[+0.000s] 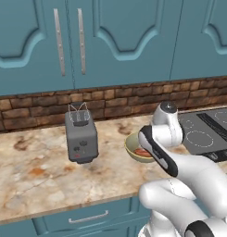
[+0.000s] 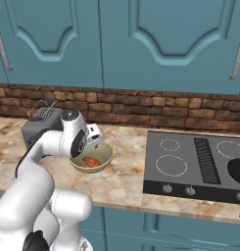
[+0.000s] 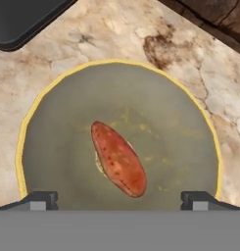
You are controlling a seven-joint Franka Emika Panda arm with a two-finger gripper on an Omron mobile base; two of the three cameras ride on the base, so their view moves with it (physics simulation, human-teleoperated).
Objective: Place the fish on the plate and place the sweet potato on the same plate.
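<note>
Hand view: the sweet potato (image 3: pixel 118 165) lies at centre frame inside the yellowish-green bowl (image 3: pixel 53 103). The gripper (image 3: pixel 119 200) sits at the bottom edge, jaws wide apart, gripping nothing.

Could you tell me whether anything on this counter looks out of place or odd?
Nothing looks spilled or damaged. The sweet potato lies in the yellowish bowl beside the stove, and the toaster stands upright on the counter.

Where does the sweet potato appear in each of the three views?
Left base view: sweet potato right of centre, in the bowl, partly behind the arm.
Right base view: sweet potato left of centre, in the bowl.
Hand view: sweet potato at centre, between the fingertips.
Shared landmark: the yellow-rimmed bowl.
</note>
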